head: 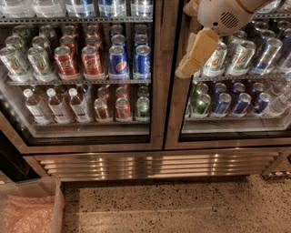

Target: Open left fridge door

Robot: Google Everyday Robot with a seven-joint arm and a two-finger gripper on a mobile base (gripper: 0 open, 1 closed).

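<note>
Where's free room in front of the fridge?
Bare floor lies below the bottom grille, right of the plastic bin. Nothing stands before the left fridge door; the gripper hangs over the right door at its inner edge. Shelves behind the glass are packed with cans.

I note the gripper (196, 53) at the upper right of my view: pale tan, blocky, matte, with rounded edges. The wrist housing (213, 13) above it is white and rounded, with a small slotted vent grille (229, 19).
</note>
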